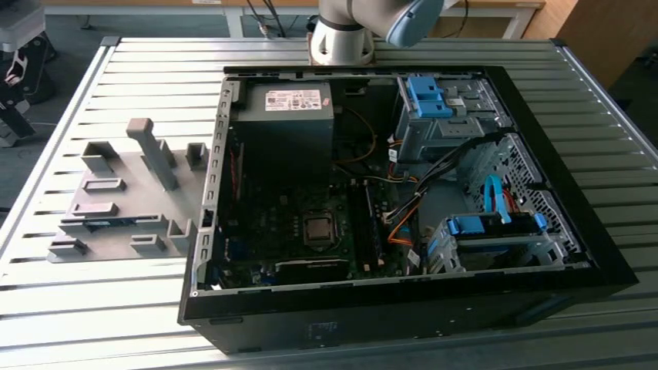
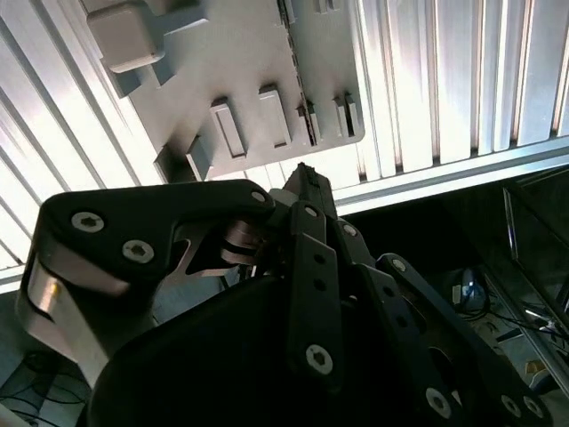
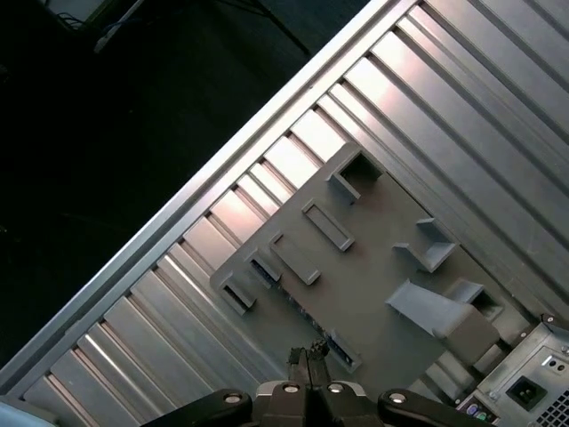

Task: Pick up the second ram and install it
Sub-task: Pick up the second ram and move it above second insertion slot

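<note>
The second ram [image 1: 109, 223] is a thin blue stick standing on edge in a slot of the grey fixture plate [image 1: 129, 196], at the exterior view's left beside the open computer case [image 1: 391, 193]. In the first wrist view, blue bits of the ram [image 3: 266, 271] show in the plate's slot. My gripper [image 3: 307, 358] hangs high above the plate, roughly over that slot, with its fingertips [image 3: 300, 358] pressed together and nothing between them. In the second wrist view the gripper [image 2: 307, 182] points at the plate's edge [image 2: 267, 151].
The case holds a motherboard [image 1: 308, 231], a power supply [image 1: 283, 116], blue drive-bay latches [image 1: 427, 96] and loose cables [image 1: 406, 216]. A tall grey post [image 1: 154, 150] rises from the fixture plate. The slatted metal table [image 1: 92, 308] surrounds both. The arm's base [image 1: 341, 38] stands behind the case.
</note>
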Controlling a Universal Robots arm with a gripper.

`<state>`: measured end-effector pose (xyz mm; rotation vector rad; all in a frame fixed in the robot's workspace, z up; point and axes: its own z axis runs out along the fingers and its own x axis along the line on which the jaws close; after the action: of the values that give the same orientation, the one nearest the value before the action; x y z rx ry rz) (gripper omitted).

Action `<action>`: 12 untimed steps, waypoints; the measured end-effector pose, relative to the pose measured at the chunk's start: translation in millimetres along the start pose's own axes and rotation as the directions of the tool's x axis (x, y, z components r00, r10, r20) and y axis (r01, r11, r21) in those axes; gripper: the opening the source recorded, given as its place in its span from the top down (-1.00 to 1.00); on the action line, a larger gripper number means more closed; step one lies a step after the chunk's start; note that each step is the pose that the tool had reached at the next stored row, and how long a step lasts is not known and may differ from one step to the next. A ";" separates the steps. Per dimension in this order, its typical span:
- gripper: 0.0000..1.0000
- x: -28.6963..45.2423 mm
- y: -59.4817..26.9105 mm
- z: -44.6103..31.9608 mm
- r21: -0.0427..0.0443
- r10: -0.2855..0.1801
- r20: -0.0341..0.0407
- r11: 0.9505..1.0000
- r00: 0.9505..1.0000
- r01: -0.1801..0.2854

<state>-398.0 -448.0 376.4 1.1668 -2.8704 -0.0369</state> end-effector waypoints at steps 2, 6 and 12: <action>0.79 0.0 0.0 0.1 0.000 -0.013 0.000 1.000 1.000 0.013; 0.79 0.0 0.0 0.1 0.002 -0.083 -0.003 0.997 0.997 0.083; 0.79 0.0 0.0 0.4 0.005 -0.189 -0.008 0.982 0.982 0.189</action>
<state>-398.0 -448.0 376.0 1.4341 -2.7444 -0.0303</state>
